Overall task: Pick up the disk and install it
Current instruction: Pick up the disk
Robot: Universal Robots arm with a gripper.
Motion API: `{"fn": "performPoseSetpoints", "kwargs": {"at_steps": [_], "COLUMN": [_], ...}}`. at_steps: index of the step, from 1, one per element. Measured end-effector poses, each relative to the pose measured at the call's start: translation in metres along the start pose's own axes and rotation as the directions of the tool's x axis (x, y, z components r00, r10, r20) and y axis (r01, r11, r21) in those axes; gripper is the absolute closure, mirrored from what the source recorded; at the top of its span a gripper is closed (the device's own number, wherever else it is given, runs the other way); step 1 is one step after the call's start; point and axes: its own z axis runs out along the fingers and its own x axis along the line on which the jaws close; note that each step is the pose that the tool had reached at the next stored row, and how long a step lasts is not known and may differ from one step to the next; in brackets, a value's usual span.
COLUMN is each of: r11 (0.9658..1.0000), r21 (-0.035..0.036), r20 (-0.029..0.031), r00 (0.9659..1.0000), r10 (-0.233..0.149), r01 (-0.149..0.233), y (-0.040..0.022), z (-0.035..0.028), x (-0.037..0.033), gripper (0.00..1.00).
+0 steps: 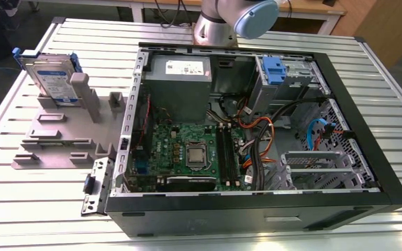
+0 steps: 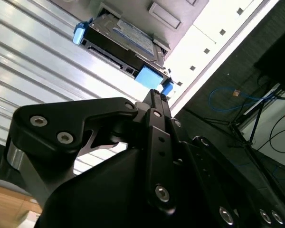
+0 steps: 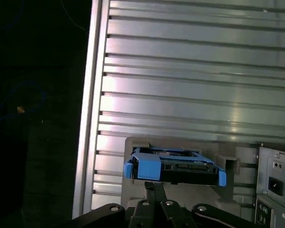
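"Where did the disk (image 1: 51, 78) stand?"

"One disk, on edge in the single grey holder (image 1: 54, 137), just beside the computer case (image 1: 257, 212)."

"How would it handle?"

"Probably stiff, weighty and shock-sensitive; I'd grip its blue rails. The end effector (image 3: 155, 189) hung apart from it, pinched narrow, empty."

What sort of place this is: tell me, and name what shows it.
Probably a robotics lab's computer-assembly test bench. An open desktop computer case lies on a slatted aluminium table, the disk stands in a grey fixture beside it, and a robot arm rises beyond the case.
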Motion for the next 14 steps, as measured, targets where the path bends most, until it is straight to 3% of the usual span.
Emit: {"fn": "performPoseSetpoints", "kwargs": {"at_steps": [4, 9, 11, 14], "r11": [0.9984, 0.9953, 0.9929, 0.9867], "r21": [0.001, 0.0018, 0.0022, 0.0028], "r20": [-0.0022, -0.004, -0.0049, -0.0068], "r00": [0.9984, 0.9953, 0.9929, 0.9867], "r10": [-0.056, -0.097, -0.119, -0.163], "r01": [0.056, 0.097, 0.119, 0.163], "y": [0.0, 0.0, 0.0, 0.0], "z": [0.0, 0.0001, 0.0002, 0.0003], "x": [0.0, 0.0, 0.0, -0.0001], "gripper": [0.89, 0.89, 0.89, 0.89]}}
